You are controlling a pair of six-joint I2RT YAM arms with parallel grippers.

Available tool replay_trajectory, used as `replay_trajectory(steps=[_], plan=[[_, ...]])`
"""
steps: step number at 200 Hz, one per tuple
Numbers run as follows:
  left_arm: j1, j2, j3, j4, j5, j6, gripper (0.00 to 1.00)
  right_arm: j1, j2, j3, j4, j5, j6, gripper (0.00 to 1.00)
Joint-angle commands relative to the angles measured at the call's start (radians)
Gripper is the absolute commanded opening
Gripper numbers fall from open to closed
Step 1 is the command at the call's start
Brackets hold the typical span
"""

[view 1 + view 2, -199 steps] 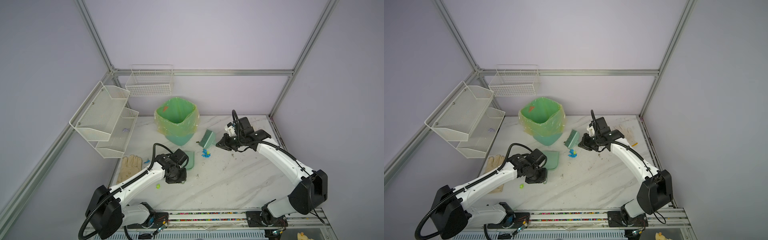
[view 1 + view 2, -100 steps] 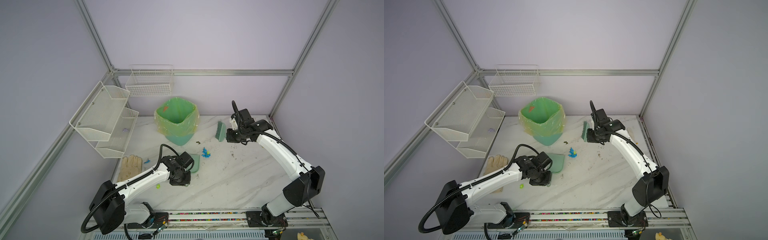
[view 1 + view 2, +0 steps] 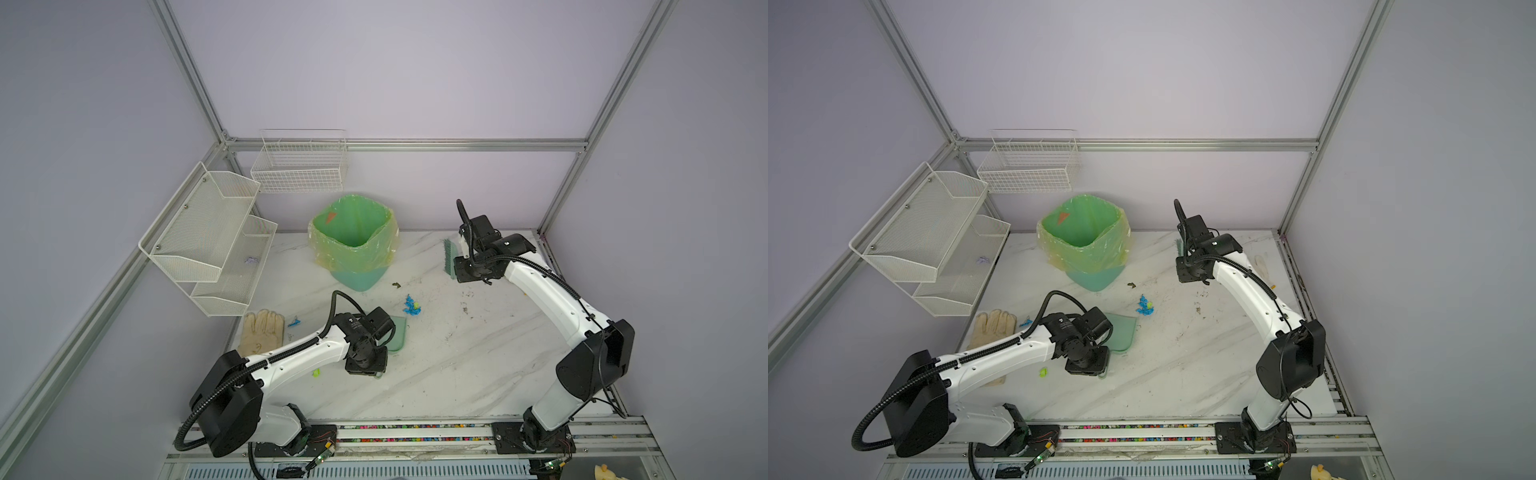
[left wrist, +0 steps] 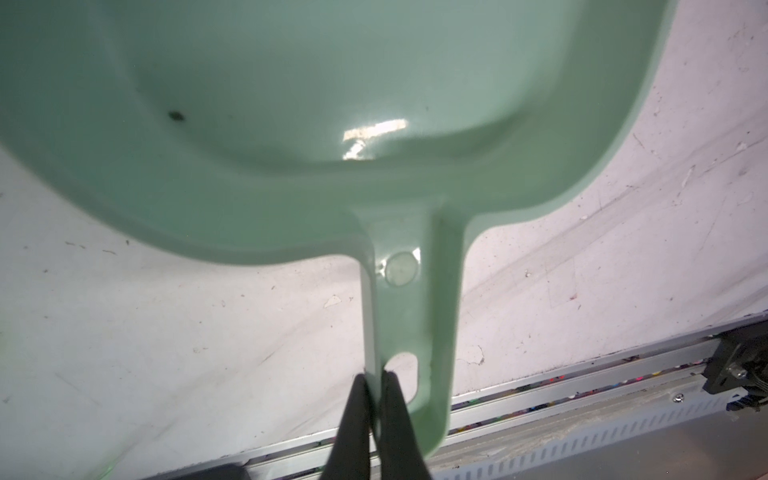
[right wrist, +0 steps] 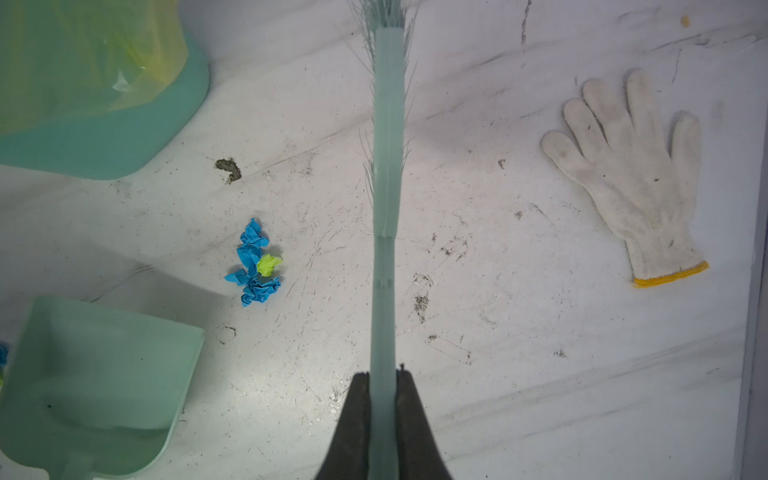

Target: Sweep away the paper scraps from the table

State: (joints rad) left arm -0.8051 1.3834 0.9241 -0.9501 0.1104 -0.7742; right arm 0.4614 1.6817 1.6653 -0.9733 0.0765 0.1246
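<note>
The main heap of paper scraps (image 3: 412, 306) lies mid-table (image 3: 457, 365), to the near right of the lined green bin (image 3: 353, 237). It is several crumpled bright blue wads with one neon yellow-green wad pressed against them, clearest in the right wrist view (image 5: 255, 266).

A stray blue wad (image 3: 294, 322) sits beside the left glove (image 3: 262, 336), and a yellow-green one (image 3: 1042, 372) lies under the left arm.

A second ago the brush (image 5: 388, 166) stood just beyond the heap. It is now moved farther back and to the right, well apart from it, while the heap has not shifted.

The dustpan (image 3: 397, 336) has slid slightly right, its mouth near the heap.

The right gripper (image 5: 383, 374) pinches the brush handle, and the left gripper (image 4: 376, 376) is clamped on the dustpan handle's edge.
</note>
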Motion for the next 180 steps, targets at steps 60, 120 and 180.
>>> replay_trajectory(steps=[60, 120, 180], plan=[[-0.008, 0.084, 0.156, 0.024, 0.036, 0.027, 0.00, 0.096, 0.120, 0.078, -0.130, 0.061, -0.058, 0.00], [-0.008, 0.128, 0.166, 0.045, 0.089, 0.033, 0.00, 0.151, 0.157, 0.080, -0.128, 0.064, -0.061, 0.00], [-0.002, 0.183, 0.209, 0.051, 0.143, 0.046, 0.00, 0.175, 0.186, 0.077, -0.112, 0.047, -0.082, 0.00]])
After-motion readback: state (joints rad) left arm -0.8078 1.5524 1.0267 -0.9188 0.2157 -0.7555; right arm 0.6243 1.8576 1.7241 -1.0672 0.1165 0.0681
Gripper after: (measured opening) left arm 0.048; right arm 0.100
